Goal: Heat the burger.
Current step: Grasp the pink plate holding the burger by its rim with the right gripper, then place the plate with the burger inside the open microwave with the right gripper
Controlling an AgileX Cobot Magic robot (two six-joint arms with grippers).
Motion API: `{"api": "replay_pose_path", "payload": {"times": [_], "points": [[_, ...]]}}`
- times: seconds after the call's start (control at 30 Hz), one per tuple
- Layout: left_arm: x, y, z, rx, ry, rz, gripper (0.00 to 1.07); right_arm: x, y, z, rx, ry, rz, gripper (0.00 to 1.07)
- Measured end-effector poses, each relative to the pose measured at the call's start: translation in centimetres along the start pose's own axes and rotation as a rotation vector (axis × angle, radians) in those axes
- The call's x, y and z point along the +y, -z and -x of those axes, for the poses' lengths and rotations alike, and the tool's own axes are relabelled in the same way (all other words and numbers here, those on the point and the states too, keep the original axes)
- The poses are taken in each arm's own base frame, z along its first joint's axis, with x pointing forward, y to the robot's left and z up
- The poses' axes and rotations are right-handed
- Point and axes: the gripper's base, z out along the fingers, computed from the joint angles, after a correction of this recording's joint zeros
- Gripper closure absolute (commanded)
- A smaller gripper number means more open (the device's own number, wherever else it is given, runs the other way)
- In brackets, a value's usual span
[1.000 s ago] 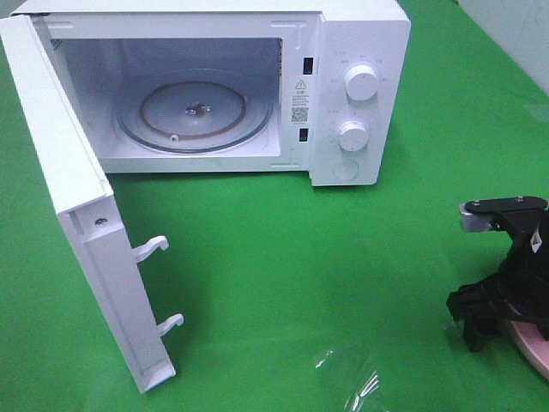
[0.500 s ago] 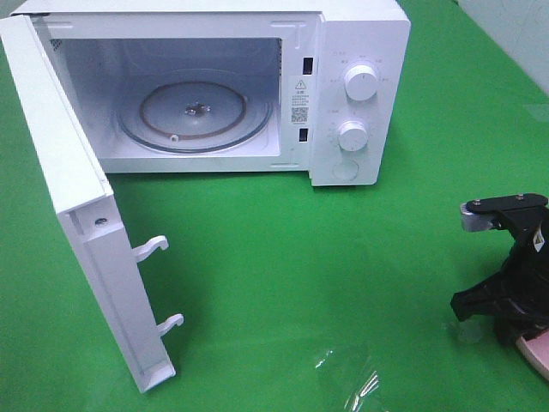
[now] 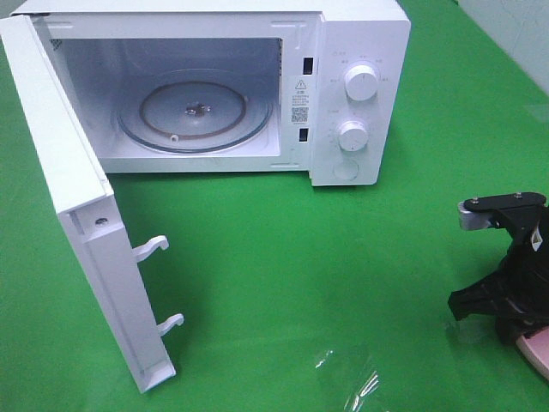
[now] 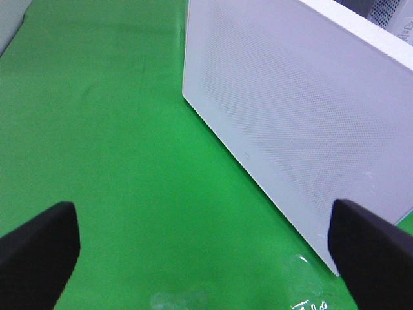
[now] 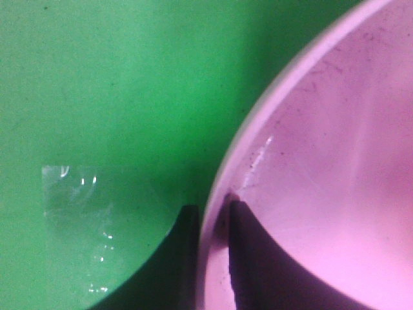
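Pink plate [image 3: 539, 354] cut off by pic edge; dial [image 3: 358, 83] txt too small to read.

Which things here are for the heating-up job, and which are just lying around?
For the job: microwave with its door open, glass turntable, pink plate, right claw pinching its rim.
Just lying about: clear plastic scrap on the green cloth; left claw, open, empty.

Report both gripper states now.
Left gripper: open, holding nothing.
Right gripper: closed on the rim of the pink plate.
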Motion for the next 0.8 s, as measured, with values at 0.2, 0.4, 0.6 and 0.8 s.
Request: {"api": "replay_pose_path", "payload": {"times": [0.2, 0.4, 0.6, 0.8], "points": [[0.0, 0.0, 0.0, 0.0, 0.0, 0.0, 0.1, 0.5, 0.1, -0.1, 0.003, 0.011, -0.045, 1.07], [0.0, 0.0, 0.0, 0.0, 0.0, 0.0, 0.1, 1.5, 0.4, -0.5, 0.009, 0.034, -0.135, 1.07], [0.0, 0.0, 0.0, 0.0, 0.0, 0.0, 0.1, 2.0, 1.6, -0.9, -0.01, 0.047, -0.191, 1.07], [0.0, 0.0, 0.0, 0.0, 0.0, 0.0, 0.1, 2.4, 3.2, -1.3, -0.065, 0.062, -0.211, 1.07]]}}
